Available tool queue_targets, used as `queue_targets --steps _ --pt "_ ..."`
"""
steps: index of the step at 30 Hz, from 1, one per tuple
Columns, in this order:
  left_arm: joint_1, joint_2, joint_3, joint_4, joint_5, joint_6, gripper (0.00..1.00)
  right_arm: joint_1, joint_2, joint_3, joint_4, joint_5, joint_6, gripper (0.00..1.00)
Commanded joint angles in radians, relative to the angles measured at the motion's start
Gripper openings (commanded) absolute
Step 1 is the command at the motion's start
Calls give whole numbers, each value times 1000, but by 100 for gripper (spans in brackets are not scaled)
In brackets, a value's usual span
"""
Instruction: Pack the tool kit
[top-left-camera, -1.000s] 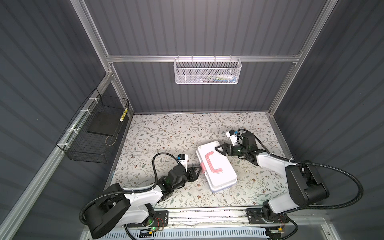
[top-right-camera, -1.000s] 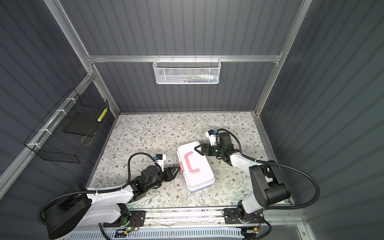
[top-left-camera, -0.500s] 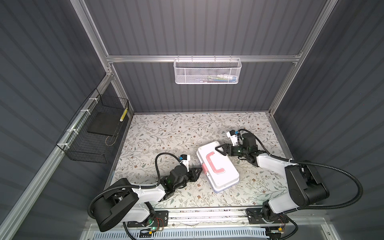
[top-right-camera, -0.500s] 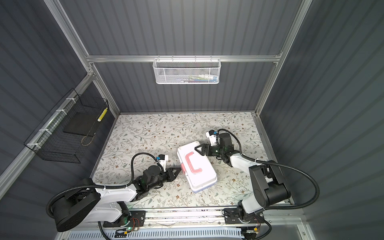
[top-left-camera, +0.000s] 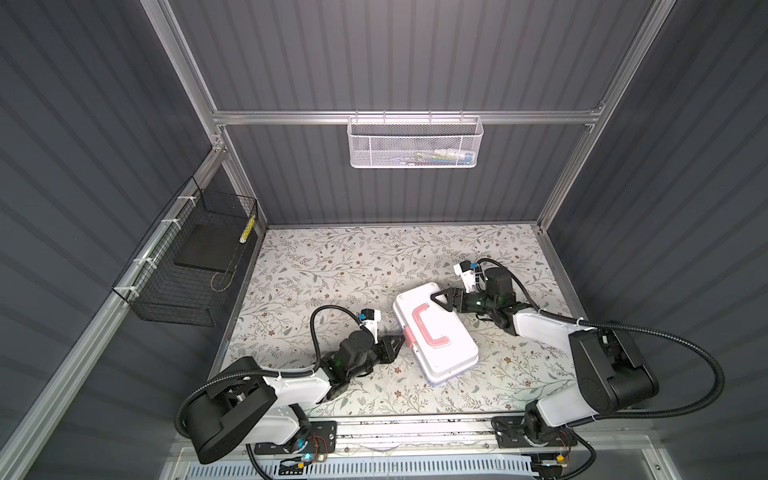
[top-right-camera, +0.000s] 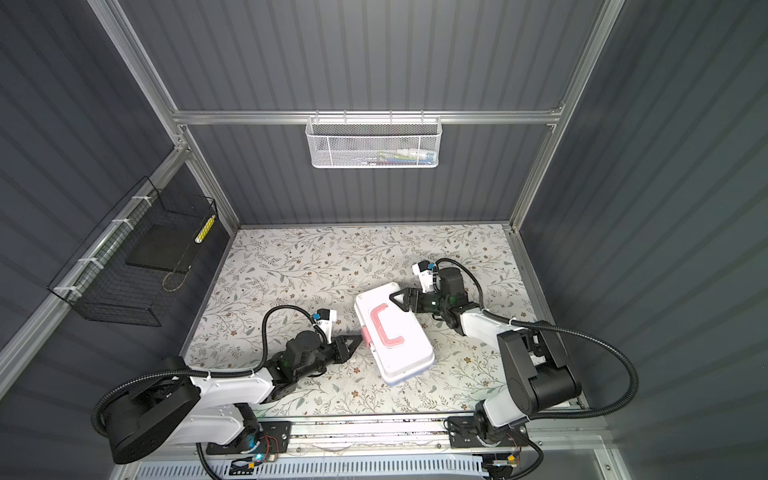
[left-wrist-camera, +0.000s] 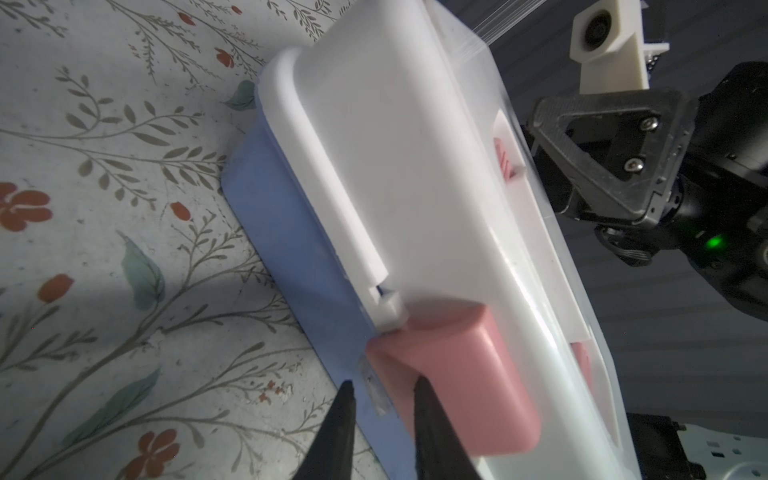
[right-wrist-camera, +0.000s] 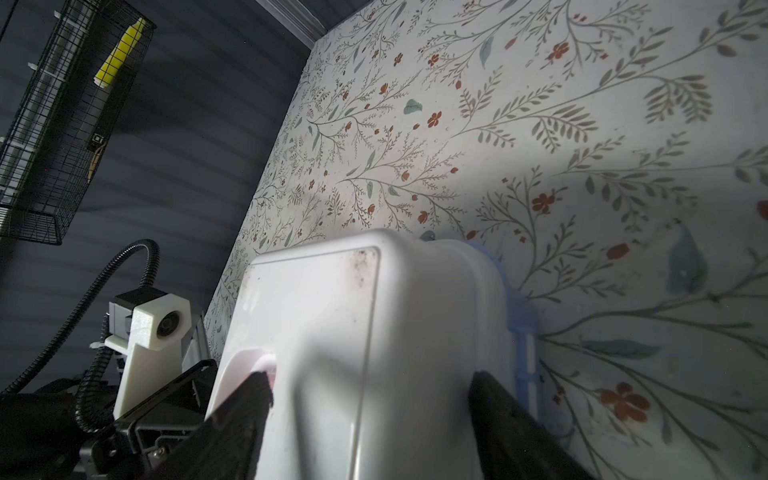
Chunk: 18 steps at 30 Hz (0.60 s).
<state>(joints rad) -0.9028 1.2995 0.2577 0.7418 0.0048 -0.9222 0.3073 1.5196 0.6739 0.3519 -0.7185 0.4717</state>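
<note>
The tool kit lies closed on the floral table, with a white lid, a pink handle and a light blue body. My left gripper is at its near long side with narrow jaws. One fingertip rests on the pink latch, the other sits by the blue body below the latch's lower edge. My right gripper holds the opposite, hinged side with wide jaws. One of its fingers lies on the lid top, the other by the blue hinges. No loose tools show.
A white mesh basket with a few items hangs on the back wall. A black wire basket on the left wall holds a dark slab and a yellow item. The metal rail runs along the table's front edge.
My left gripper's jaws have narrowed at the latch and the left arm has shifted a little. The right arm and the box have hardly moved.
</note>
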Motion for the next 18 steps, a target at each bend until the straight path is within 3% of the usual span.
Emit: queue_targets --steps 1,18 --pt "-5 -53 -31 -6 5 -6 29 22 37 -38 -88 -48 26 78" --pt "-4 -91 -23 -40 17 -2 29 22 51 -39 -79 -50 28 78"
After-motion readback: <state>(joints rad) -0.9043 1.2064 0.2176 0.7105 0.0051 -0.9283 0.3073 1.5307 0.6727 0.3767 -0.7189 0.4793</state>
